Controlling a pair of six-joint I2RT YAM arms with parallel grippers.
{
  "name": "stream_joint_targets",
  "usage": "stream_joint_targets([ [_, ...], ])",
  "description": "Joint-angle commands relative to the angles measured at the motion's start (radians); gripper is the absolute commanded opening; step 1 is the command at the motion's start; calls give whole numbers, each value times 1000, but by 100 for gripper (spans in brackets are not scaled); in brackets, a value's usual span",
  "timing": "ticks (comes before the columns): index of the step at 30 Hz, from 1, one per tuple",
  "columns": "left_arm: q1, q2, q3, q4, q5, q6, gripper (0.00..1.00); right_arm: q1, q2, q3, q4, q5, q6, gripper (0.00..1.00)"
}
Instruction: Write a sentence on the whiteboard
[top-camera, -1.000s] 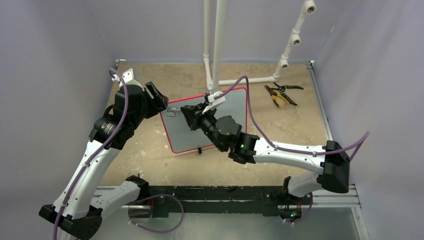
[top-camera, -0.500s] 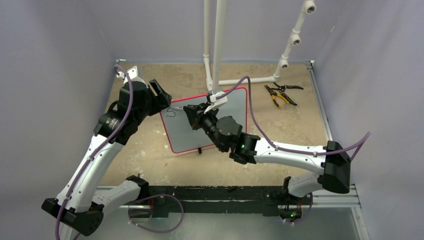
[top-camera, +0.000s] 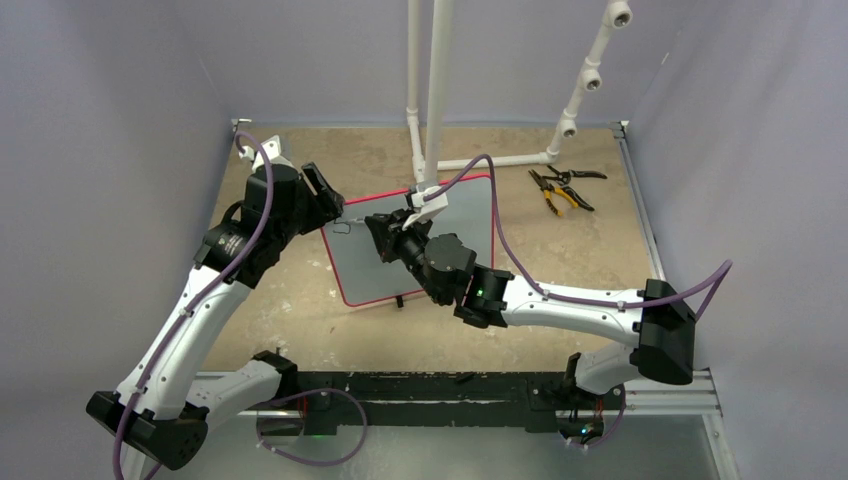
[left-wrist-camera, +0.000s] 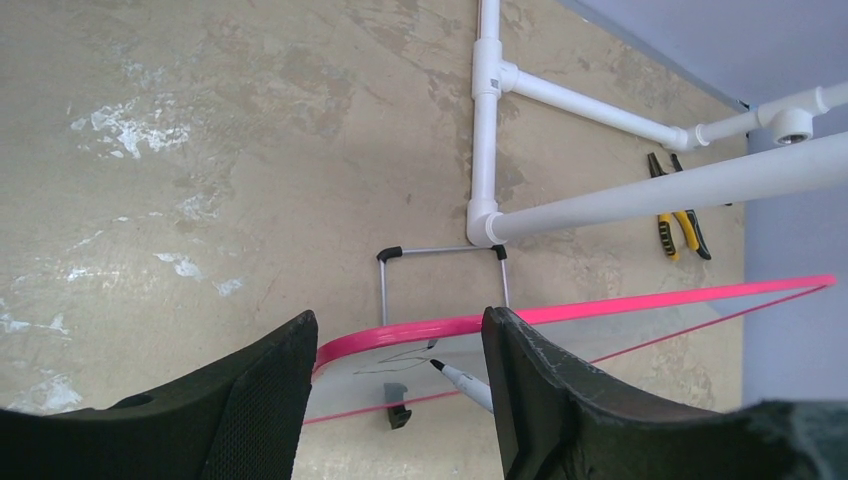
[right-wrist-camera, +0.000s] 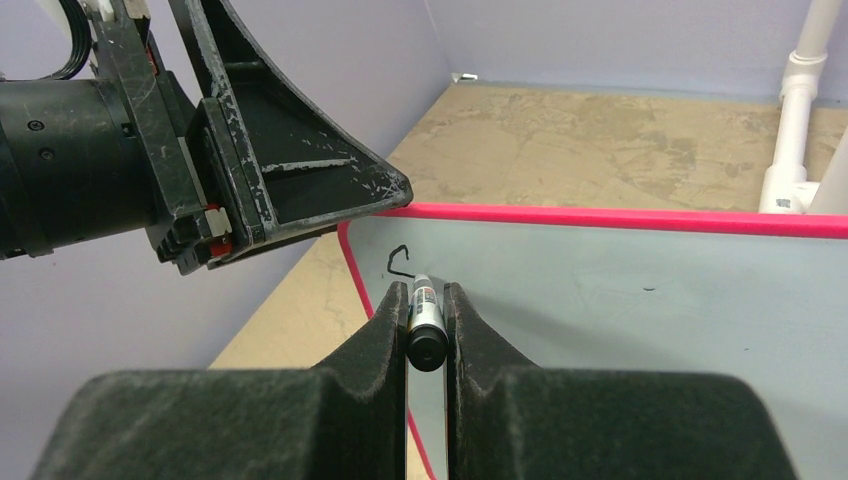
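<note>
Whiteboard (right-wrist-camera: 600, 290) | black stroke (right-wrist-camera: 391, 258), unreadable | marker (right-wrist-camera: 423, 322) label illegible, in right gripper (right-wrist-camera: 425, 292)

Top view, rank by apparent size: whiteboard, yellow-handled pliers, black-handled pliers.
1. whiteboard, clearly the largest.
2. yellow-handled pliers and black-handled pliers: they look about alike, so I won't rank them.

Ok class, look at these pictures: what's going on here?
The right end effector is shut on a black marker pen, its tip near the upper left corner of the grey-white, red-edged whiteboard. Only one short black hooked stroke is written there. The left end effector is open, its fingers by the board's upper left corner.
</note>
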Motion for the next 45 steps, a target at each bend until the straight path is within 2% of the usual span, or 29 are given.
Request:
stream_joint_targets([
  [1, 1, -6, -9, 16, -20, 10, 60, 0, 2, 18, 13, 27, -13, 0],
  [9, 1, 0, -24, 32, -13, 10, 61, -1, 13, 24, 13, 32, -21, 0],
  [20, 1, -2, -46, 46, 3, 2, 54, -7, 20, 29, -11, 67, -14, 0],
  [45, 1, -4, -42, 45, 10, 2, 53, -11, -35, -6, -24, 151, 6, 0],
])
